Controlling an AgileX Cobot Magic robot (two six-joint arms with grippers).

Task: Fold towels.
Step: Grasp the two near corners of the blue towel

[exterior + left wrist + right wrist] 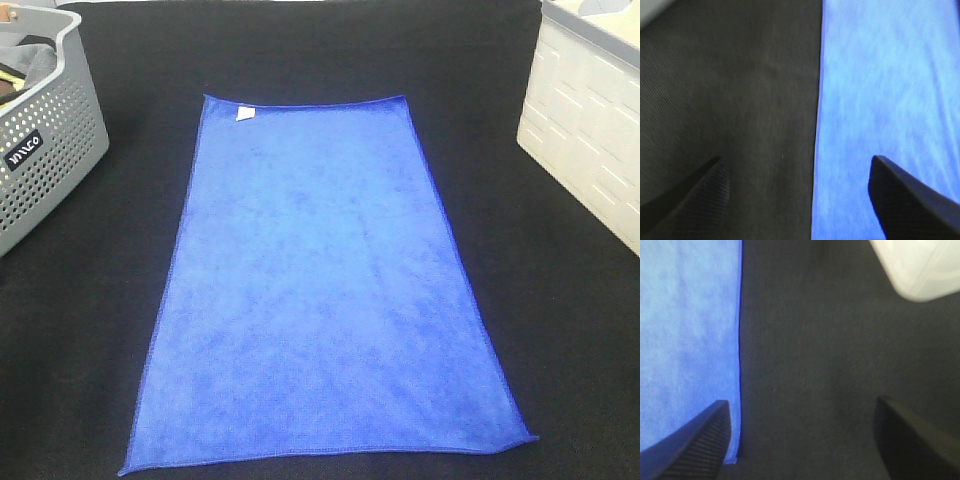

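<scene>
The royal-blue towel (320, 290) lies flat and unfolded on the black table, long side running from near to far, with a small white tag (244, 114) near its far left corner. Neither gripper shows in the high view. In the left wrist view the left gripper (797, 197) is open above the towel's left edge (880, 100), one finger over black cloth, the other over the towel. In the right wrist view the right gripper (802, 440) is open above the towel's near right corner (690, 340), holding nothing.
A grey perforated basket (50, 150) with cloth inside stands at the far left. A white crate (590, 110) stands at the far right and also shows in the right wrist view (920, 265). Black cloth (560, 330) covers the table.
</scene>
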